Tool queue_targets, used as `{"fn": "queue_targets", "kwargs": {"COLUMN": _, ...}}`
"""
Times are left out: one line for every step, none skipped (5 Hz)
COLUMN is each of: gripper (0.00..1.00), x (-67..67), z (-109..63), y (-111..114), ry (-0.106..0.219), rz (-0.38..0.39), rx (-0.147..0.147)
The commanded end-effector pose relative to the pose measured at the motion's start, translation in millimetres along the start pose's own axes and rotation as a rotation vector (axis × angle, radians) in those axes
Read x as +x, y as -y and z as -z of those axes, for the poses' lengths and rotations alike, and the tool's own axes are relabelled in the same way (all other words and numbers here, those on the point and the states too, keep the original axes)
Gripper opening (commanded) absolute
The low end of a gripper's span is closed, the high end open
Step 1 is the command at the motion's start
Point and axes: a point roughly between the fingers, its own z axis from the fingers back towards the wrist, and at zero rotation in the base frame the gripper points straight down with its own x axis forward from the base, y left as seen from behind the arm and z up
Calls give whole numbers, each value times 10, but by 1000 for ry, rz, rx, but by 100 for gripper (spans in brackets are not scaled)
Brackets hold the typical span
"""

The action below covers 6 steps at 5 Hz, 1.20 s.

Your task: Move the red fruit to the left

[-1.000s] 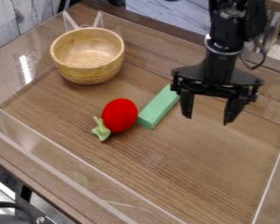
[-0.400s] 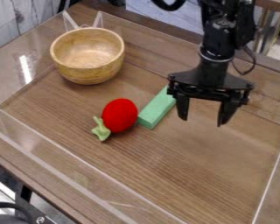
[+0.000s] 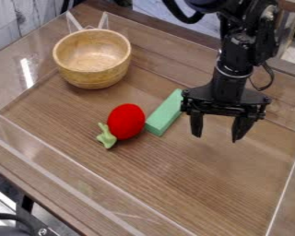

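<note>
The red fruit (image 3: pixel 125 120) lies on the wooden table near the middle, its light-green leafy stem pointing down-left. My gripper (image 3: pixel 218 126) hangs to the right of it, fingers pointing down and spread open, nothing between them. A light-green rectangular block (image 3: pixel 168 112) sits between the fruit and the gripper, touching the fruit's right side. The gripper's left finger (image 3: pixel 197 122) stands just right of the block.
A wooden bowl (image 3: pixel 93 58) stands at the back left. Clear plastic walls (image 3: pixel 27 152) rim the table on the left and front. Dark cables and equipment sit behind the arm at the back right.
The gripper has shifted slightly left and then lower toward the table, staying open. The fruit, block and bowl have not moved.
</note>
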Motion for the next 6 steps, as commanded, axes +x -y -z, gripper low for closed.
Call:
{"fn": "queue_targets", "kwargs": {"gripper": 100, "x": 92, "z": -229, "y": -97, "ry": 50, "rz": -11, "rx": -43}}
{"fn": "queue_targets", "kwargs": {"gripper": 100, "x": 70, "z": -279, "y": -362, "ry": 56, "rz": -8, "rx": -57}}
{"fn": "queue_targets", "kwargs": {"gripper": 100, "x": 97, "z": -298, "y": -797, "ry": 76, "rz": 11, "rx": -80}}
{"fn": "queue_targets", "kwargs": {"gripper": 100, "x": 351, "z": -362, "y": -1119, "ry": 100, "rz": -26, "rx": -92}}
{"fn": "queue_targets", "kwargs": {"gripper": 100, "x": 484, "z": -425, "y": -1333, "ry": 117, "rz": -19, "rx": -105}}
{"fn": "queue_targets", "kwargs": {"gripper": 0, "x": 463, "z": -406, "y": -1450, "ry": 146, "rz": -7, "rx": -116}}
